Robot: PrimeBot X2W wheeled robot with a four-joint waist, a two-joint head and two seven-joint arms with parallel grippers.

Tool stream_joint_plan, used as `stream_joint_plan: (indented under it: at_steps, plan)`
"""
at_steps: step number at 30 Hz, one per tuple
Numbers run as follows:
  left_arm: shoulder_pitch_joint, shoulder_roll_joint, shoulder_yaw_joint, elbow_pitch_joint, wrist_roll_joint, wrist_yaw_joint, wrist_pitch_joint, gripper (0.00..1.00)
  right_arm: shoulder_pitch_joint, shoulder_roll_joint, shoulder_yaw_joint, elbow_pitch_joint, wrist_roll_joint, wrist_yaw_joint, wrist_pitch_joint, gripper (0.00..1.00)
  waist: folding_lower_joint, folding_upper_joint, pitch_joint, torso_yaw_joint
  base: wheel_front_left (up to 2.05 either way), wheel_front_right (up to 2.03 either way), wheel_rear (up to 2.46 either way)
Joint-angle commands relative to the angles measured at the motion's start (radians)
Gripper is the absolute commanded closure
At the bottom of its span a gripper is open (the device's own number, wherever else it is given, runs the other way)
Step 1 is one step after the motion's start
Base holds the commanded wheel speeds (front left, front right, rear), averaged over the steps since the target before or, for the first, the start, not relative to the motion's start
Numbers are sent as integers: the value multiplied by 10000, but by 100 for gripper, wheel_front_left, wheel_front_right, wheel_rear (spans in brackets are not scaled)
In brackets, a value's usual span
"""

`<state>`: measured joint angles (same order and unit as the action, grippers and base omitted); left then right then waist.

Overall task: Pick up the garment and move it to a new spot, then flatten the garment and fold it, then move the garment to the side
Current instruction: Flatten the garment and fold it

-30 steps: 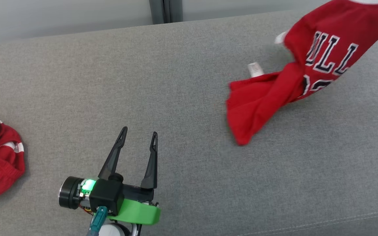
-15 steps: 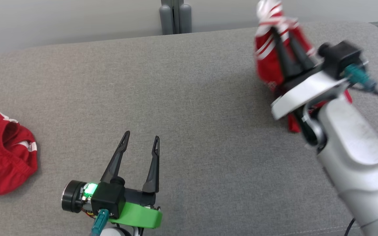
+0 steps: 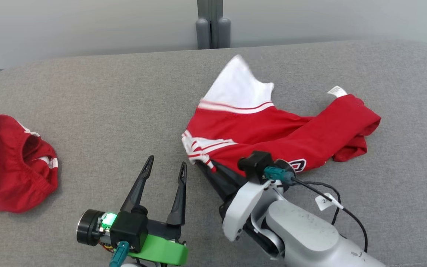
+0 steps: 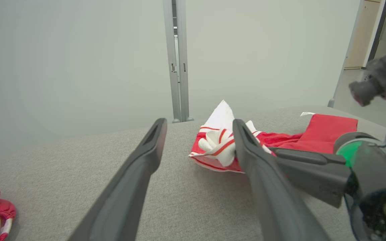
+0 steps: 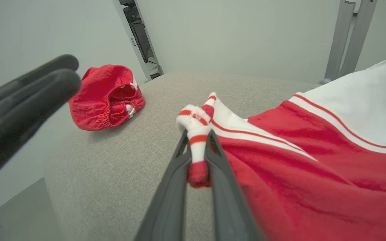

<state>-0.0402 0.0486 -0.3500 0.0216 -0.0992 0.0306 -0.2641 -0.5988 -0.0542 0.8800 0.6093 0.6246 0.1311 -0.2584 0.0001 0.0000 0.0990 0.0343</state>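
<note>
Grips the striped trim (image 3: 198,146) of the red garment (image 3: 280,137) in the right pincer (image 5: 197,135), fingers pressed together on the cloth. Holds the left pincer (image 3: 166,161) wide apart and empty, just left of that trim, over bare grey worktop (image 3: 106,96).

Finds the garment crumpled at centre-right of the worktop: white panel (image 3: 237,87) toward the far edge, red body trailing off to the right, white label (image 3: 336,91) sticking out at the far right end, part of a dark-outlined print (image 3: 298,164) showing beside the right wrist.

Notes red shorts (image 3: 9,163) in a heap at the left edge, well apart from the garment and both pincers. Notes a grey post (image 3: 213,27) against the pale wall beyond the far edge.

Sees a black cable (image 3: 324,191) with a paper tag looping off the right wrist, just beside the garment's near edge. In the left wrist view, sees the right pincer's fingers crossing low behind the left pincer's right finger (image 4: 263,180).
</note>
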Motion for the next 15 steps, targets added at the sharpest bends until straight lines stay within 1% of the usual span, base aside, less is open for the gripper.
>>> stream_joint_plan:
  at_steps: [1,4,5,6,11,13,15]
  plan:
    - [87,34,-7,0,-2,-15,-4,0,-135,27,361,-130,351,-7,-78,100,-1,0,-34,78,0,0,0]
    - [52,35,-59,-36,8,5,-4,0,-341,26,987,-666,983,-7,-74,100,-1,0,-51,181,0,0,0]
    - [54,35,-61,-46,21,26,-4,0,-352,9,1080,-713,1082,-7,-74,66,-1,0,-59,206,0,0,0]
    - [68,34,-53,-58,28,54,-4,0,-393,2,1125,-738,1169,-7,-77,0,-1,0,-75,242,0,0,0]
    - [170,34,87,-108,70,185,-4,0,-382,22,1166,-729,1574,-7,-79,0,-1,0,-135,286,0,0,0]
    - [232,34,164,-146,93,229,-4,0,-348,19,898,-712,1591,-7,-80,0,-1,0,-141,240,0,0,0]
    - [255,34,228,-189,104,261,-4,0,-299,17,484,-716,1300,-7,-80,0,-1,0,-128,172,0,0,0]
